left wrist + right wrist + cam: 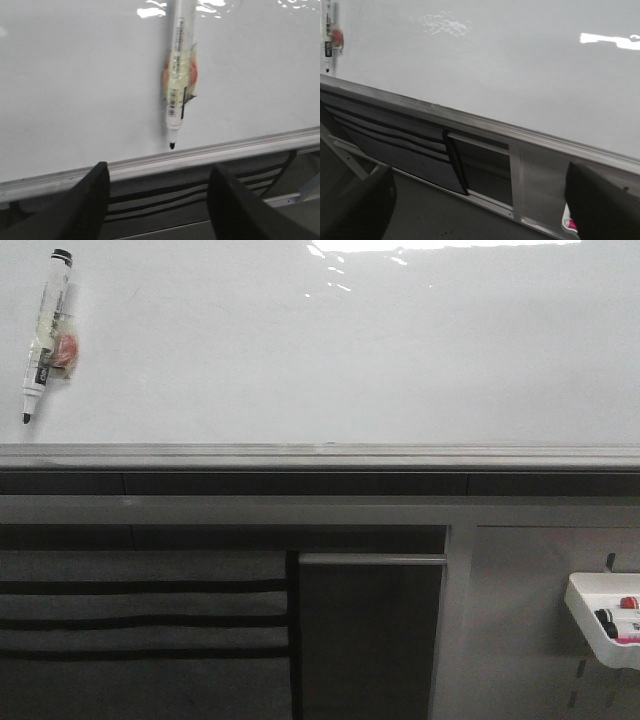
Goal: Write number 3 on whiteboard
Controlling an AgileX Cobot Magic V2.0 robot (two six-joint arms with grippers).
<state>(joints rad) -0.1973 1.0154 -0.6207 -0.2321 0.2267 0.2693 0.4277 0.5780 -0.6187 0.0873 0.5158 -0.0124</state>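
Gaping wide and empty, left claw [162,200] below marker [176,85], right claw [485,210] likewise spread

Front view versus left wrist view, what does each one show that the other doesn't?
Only the front view shows the white tray of markers at lower right and the marker's black cap end. Only the left wrist view shows the left pincer, open and holding nothing, below the marker's tip. Both share the taped marker on the whiteboard, tip down, the grey edge rail, and no digit written yet.
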